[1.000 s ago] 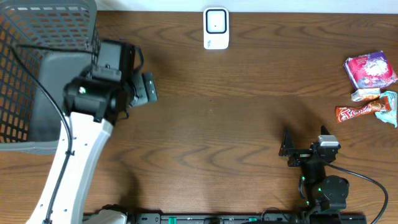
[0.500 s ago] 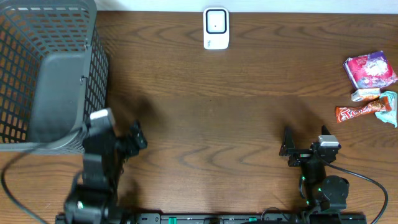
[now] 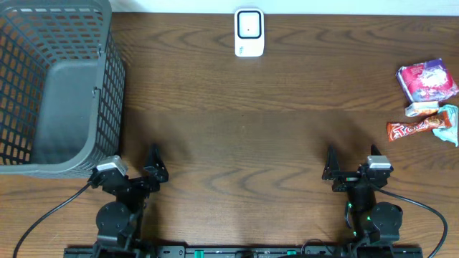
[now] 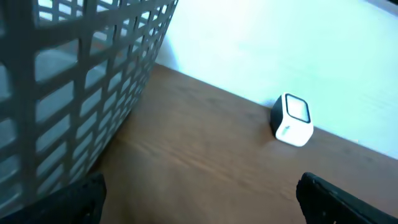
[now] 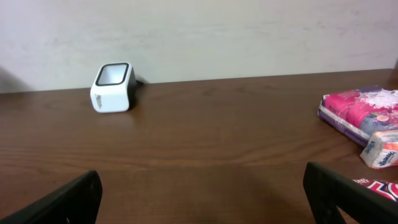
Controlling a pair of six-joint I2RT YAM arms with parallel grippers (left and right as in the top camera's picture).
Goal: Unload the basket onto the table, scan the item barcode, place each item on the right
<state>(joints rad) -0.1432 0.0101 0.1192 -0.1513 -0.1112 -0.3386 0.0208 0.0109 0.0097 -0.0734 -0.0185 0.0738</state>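
One mesh basket (image 3: 109, 93), one white scanner (image 3: 249, 32), four snack packets (image 3: 427, 80).

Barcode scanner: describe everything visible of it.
The barcode scanner is a small white box with rounded corners, plastic by the look, with a dark-framed window on its tilted upper face and a darker rear. It stands on the wooden table at the middle of its far edge; nothing else touches it.

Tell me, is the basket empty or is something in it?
Empty. The overhead view shows only the bare grey floor of the basket through its open top, with nothing lying inside.
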